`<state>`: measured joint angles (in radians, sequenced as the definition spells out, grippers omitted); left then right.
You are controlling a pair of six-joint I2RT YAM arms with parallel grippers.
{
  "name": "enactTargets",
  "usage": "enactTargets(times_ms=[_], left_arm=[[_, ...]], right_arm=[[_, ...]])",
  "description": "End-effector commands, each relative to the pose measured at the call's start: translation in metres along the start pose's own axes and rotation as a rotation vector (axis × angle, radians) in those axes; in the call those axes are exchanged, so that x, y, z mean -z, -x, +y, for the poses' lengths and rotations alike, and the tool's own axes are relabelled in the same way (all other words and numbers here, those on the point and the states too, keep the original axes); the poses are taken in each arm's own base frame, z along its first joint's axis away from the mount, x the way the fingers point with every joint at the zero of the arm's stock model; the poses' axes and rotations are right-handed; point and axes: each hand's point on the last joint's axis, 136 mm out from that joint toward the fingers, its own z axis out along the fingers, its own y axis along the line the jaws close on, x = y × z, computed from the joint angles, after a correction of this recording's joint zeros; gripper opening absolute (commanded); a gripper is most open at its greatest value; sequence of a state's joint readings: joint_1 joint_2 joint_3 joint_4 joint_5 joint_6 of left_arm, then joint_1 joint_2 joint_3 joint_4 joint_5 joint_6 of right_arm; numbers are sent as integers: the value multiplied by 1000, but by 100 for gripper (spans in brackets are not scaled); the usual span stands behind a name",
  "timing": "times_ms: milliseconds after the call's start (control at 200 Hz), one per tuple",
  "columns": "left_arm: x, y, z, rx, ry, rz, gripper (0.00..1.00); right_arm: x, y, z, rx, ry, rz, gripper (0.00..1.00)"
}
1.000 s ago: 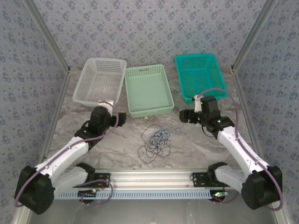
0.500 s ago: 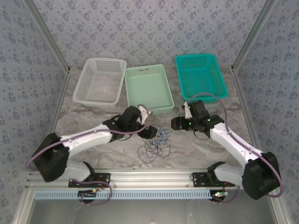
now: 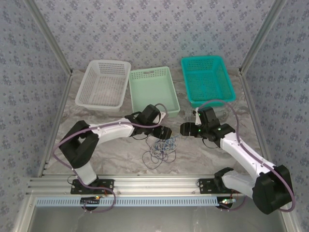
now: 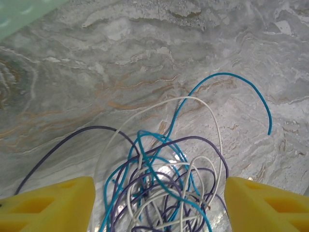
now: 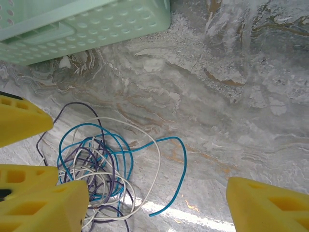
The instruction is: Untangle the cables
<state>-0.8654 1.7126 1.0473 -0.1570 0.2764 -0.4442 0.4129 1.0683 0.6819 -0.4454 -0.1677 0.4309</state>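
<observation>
The cables [image 3: 161, 146], blue, white and purple, lie in one loose knot on the tabletop [image 3: 120, 157] just in front of the green tray [image 3: 153, 94]. No strand is pulled free, so I judge the untangling barely begun, with all the separating left. The heap has no single long axis, though from above it trails slantwise from the hands toward the near rail, and one blue end [image 4: 268, 128] arcs out sideways. The left hand [image 4: 159, 203] hangs over the knot, jaws wide and holding nothing, and the right hand [image 5: 159, 212] just beside it is equally wide and empty.
</observation>
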Motion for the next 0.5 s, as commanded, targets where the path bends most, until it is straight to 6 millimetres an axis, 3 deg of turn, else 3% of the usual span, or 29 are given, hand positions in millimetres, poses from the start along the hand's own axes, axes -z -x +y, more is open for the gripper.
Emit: enactTargets(times_ms=[0, 195, 380, 495], left_arm=[[-6, -1, -6, 21, -13, 35, 68], [-18, 0, -4, 29, 3, 73, 53], [-16, 5, -5, 7, 5, 60, 26], [-13, 8, -8, -9, 2, 57, 3]], right_arm=[[3, -2, -7, -26, -23, -16, 78], [4, -8, -13, -36, -40, -15, 78], [6, -8, -16, -38, -48, -31, 80], [5, -8, -18, -32, -56, -33, 81]])
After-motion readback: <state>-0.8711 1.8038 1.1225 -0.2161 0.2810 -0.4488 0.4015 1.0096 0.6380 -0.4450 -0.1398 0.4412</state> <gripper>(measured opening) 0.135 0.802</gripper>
